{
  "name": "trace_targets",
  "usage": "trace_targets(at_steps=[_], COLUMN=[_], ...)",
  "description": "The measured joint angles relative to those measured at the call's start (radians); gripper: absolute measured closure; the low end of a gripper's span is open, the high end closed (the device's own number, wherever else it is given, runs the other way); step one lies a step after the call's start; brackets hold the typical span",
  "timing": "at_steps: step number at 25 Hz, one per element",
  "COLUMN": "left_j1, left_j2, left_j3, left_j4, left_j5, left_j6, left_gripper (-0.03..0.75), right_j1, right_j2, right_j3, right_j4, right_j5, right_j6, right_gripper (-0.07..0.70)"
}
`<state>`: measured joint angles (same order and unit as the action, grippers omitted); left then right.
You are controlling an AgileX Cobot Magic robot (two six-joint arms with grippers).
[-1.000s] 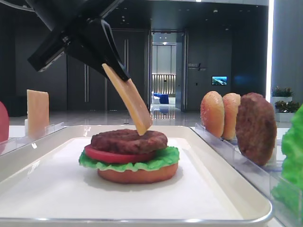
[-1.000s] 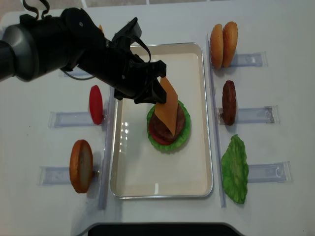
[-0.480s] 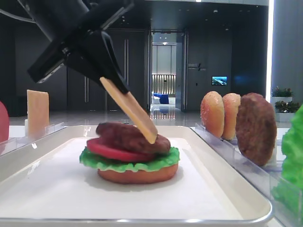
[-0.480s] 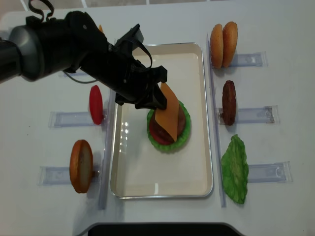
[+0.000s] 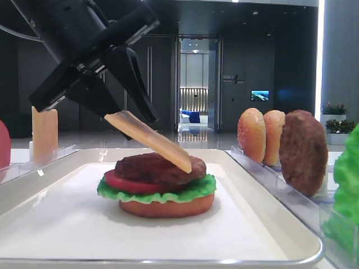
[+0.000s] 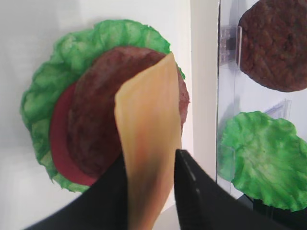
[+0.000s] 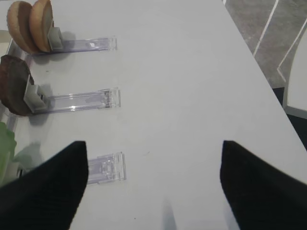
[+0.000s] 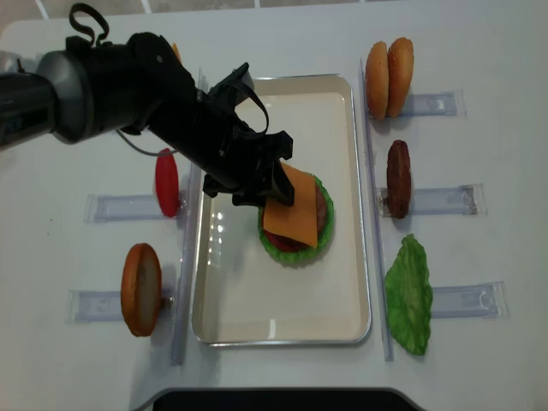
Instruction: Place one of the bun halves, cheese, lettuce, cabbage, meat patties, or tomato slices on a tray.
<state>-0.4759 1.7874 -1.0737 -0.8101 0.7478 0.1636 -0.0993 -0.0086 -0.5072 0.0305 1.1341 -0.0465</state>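
Note:
My left gripper (image 8: 261, 184) hangs over the white tray (image 8: 257, 295), its black fingers parted. The pale orange cheese (image 8: 291, 205) leans out from between them. The slice's lower end rests on the meat patty (image 5: 157, 168), and its upper end lies loose between the fingers (image 6: 196, 191). Under the patty are a tomato slice (image 5: 120, 182), lettuce (image 5: 193, 188) and a bun half (image 5: 165, 207). The right gripper (image 7: 153, 143) is open over bare table beside the racks, with nothing between its fingers.
Clear racks flank the tray. On the right stand two bun halves (image 8: 388, 77), a patty (image 8: 398, 178) and a lettuce leaf (image 8: 409, 295). On the left are a tomato slice (image 8: 168, 181), a bun half (image 8: 141, 288) and another cheese slice (image 5: 45, 131).
The cheese has swung from steep to a shallower slant over the patty. The left fingers have parted around it. The patty, tipped up half a second ago, has settled level.

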Motion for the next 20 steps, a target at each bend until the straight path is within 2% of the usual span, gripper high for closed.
trace_targets(at_steps=[3, 6, 11, 12, 20], left_j1=[0.0, 0.0, 0.0, 0.0, 0.0], left_j2=[-0.003, -0.033, -0.106, -0.123, -0.181], left_j3=[0.0, 0.001, 0.001, 0.001, 0.001], left_j4=[0.031, 0.114, 0.335, 0.358, 0.392], left_j5=[0.002, 0.002, 0.035, 0.04, 0.046], left_j6=[-0.009, -0.065, -0.215, -0.234, -0.279], left_gripper=[0.479, 0.441, 0.246, 0.226, 0.195], right_j1=[0.0, 0.0, 0.0, 0.0, 0.0], right_j2=[0.0, 0.0, 0.0, 0.0, 0.0], right_j3=[0.0, 0.0, 0.0, 0.0, 0.0], right_j4=[0.0, 0.0, 0.0, 0.0, 0.0], right_j5=[0.0, 0.0, 0.0, 0.0, 0.0], right_j6=[0.0, 0.0, 0.0, 0.0, 0.0], right_gripper=[0.092, 0.092, 0.092, 0.092, 0.092])
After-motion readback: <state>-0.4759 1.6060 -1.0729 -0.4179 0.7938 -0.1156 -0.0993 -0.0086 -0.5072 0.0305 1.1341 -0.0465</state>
